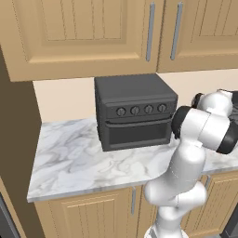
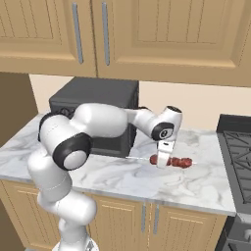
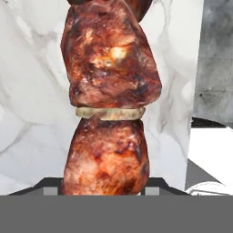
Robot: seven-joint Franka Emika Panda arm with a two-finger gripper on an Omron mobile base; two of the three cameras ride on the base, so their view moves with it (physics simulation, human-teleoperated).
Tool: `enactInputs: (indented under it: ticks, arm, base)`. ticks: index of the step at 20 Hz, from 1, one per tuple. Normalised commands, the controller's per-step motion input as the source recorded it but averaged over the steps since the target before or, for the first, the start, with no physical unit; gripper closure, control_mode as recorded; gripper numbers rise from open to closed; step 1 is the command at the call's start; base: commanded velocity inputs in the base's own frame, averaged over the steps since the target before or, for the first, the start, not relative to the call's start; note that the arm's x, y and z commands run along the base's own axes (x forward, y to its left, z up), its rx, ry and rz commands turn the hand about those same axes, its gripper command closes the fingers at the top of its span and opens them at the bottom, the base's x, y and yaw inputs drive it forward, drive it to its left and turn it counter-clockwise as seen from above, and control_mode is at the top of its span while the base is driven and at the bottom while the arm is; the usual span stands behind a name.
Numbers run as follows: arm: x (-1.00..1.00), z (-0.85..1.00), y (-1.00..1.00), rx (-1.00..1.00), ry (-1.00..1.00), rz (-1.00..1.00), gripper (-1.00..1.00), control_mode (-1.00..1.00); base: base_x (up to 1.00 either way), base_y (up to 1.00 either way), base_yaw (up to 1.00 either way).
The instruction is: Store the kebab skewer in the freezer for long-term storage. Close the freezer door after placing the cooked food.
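Looking down the right base view, I have the gripper (image 2: 163,162) lowered over the marble countertop (image 2: 122,179), its fingers pointing down and closed about the kebab skewer (image 2: 172,161). The skewer sits level at counter height, right of the black countertop oven (image 2: 98,105) and left of the stove (image 2: 238,152); red-brown meat chunks stick out to the right of the fingers and the thin pale stick runs left toward the oven. I cannot tell from this angle whether the skewer is touching the marble or sits just above it. In the hand view the skewer (image 3: 109,91) sits very close, two big browned meat pieces stacked along the middle with a pale slice between them, and the lower piece sits between the two dark fingertips (image 3: 52,186) at the bottom edge, so the jaws are drawn in as far as the meat lets them and gripping it. Behind the meat I see the white veined countertop (image 3: 27,113) and a grey surface off to one side. From the left base view I get the oven (image 1: 135,111) with its four knobs on the countertop (image 1: 69,160), wooden wall cabinets (image 1: 83,32) with grey bar handles above, and lower cabinets (image 1: 93,211) beneath the counter edge.
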Motion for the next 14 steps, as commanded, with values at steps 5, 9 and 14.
enactInputs:
  ticks: [5, 9, 14]
  arm:
    - [-0.48, 0.43, 0.42, -0.01, 0.00, 0.00, 1.00, -1.00]
    - [-0.29, 0.53, 0.33, 0.00, 0.10, 0.00, 1.00, -1.00]
    - [-0.01, 0.48, 0.60, 0.00, 0.20, 0.04, 1.00, -1.00]
  base:
    - [0.00, 0.00, 0.00]
    - [0.00, 0.00, 0.00]
    - [0.00, 0.00, 0.00]
